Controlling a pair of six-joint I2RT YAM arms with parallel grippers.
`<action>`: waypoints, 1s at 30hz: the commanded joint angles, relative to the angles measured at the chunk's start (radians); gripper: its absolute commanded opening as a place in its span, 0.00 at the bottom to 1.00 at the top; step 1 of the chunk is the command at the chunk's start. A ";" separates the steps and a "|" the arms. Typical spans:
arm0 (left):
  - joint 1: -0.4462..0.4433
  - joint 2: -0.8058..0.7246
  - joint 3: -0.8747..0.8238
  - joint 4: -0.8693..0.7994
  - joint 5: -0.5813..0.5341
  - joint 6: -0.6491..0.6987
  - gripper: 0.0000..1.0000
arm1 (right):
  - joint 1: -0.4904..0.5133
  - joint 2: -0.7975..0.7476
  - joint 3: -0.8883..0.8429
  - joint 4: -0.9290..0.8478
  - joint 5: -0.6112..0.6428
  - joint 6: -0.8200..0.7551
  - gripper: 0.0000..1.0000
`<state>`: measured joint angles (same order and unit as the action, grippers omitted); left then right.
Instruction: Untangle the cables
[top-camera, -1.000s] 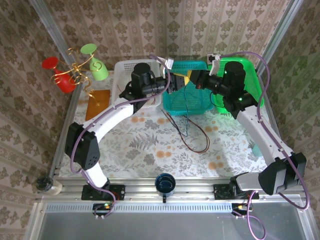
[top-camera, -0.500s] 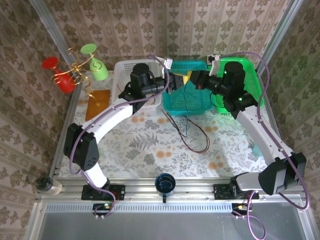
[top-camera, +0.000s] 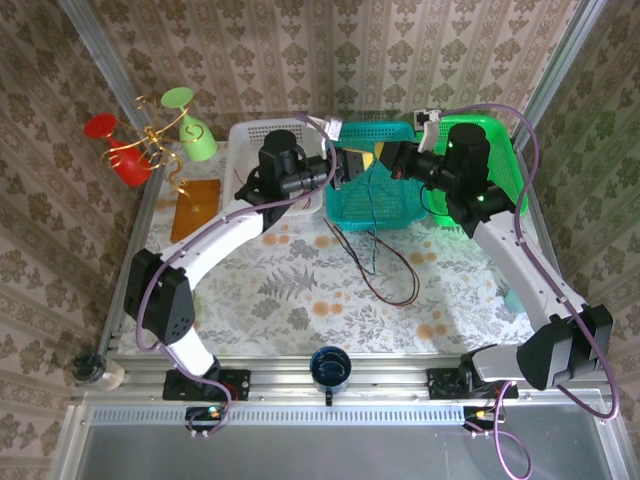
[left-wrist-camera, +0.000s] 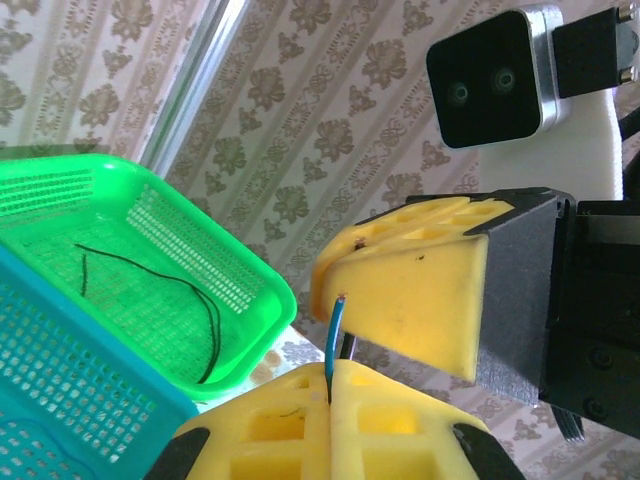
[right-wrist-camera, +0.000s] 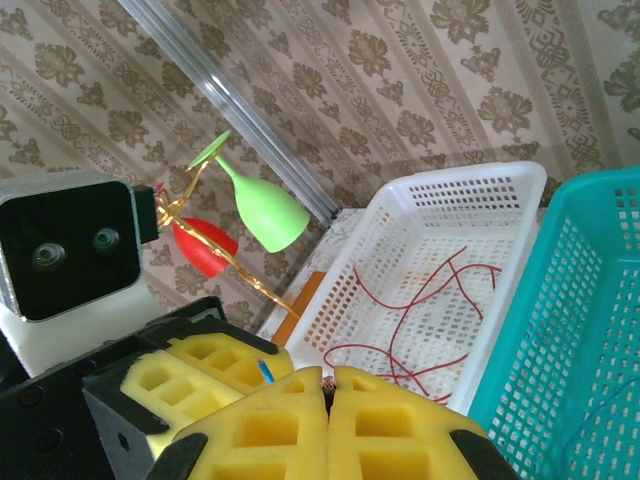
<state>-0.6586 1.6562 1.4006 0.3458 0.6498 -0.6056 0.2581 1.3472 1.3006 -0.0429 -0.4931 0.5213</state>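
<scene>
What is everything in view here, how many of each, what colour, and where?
white basket: one, far left of the basket row
teal basket: one, middle of the row
green basket: one, far right of the row
red cables: count unclear, in the white basket
black cable: one, in the green basket
loose cables: tangle, red and dark, on the table before the teal basket
blue cable: one, in the left hand
glasses: two, red and green, far left
board: one, brown, left edge
cup: one, dark blue, near rail
left hand: yellow, shut on the blue cable
right hand: yellow, shut
</scene>
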 joint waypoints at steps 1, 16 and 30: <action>0.015 -0.103 -0.011 -0.034 -0.104 0.098 0.00 | -0.001 -0.040 0.028 -0.044 0.088 -0.033 0.00; -0.037 -0.209 0.405 -0.441 -0.288 0.493 0.00 | 0.189 -0.105 0.330 -0.120 0.507 -0.293 0.00; 0.060 -0.244 0.446 -0.537 -0.401 0.507 0.00 | 0.170 -0.115 0.390 -0.075 0.820 -0.525 0.00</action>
<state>-0.6415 1.4403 1.8416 -0.1669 0.3012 -0.0929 0.4526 1.2324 1.6497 -0.1329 0.1944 0.0921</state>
